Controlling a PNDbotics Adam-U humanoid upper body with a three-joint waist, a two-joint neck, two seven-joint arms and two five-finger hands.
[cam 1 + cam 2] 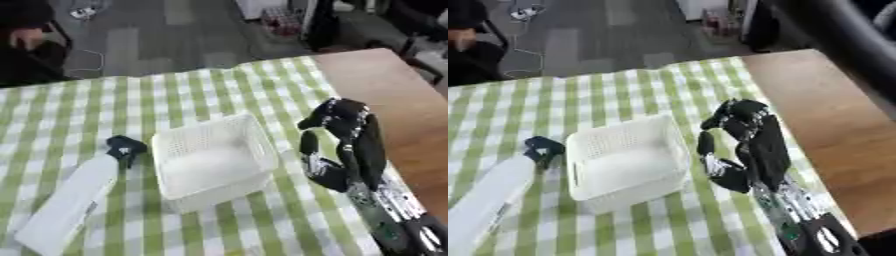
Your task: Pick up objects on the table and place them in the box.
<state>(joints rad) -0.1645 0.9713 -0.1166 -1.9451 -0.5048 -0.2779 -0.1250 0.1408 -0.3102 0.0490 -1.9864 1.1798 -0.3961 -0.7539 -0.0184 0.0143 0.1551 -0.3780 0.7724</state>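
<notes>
A white plastic basket (255, 136) stands in the middle of the green-checked cloth, and nothing shows inside it. Just left of it lies a white spray bottle (74, 200) on its side, its black nozzle (125, 147) pointing up toward the basket's left corner. My right hand (363, 145) stands upright just right of the basket, with its fingers (337, 116) loosely bent at the top and its thumb (705, 142) reaching toward the basket wall. It holds nothing. My left hand shows in neither view.
The checked cloth (175, 95) covers most of the table. A bare wooden strip (394, 90) runs along the right side, with the table's edge beyond. A person (26, 45) sits past the far left corner, away from the objects.
</notes>
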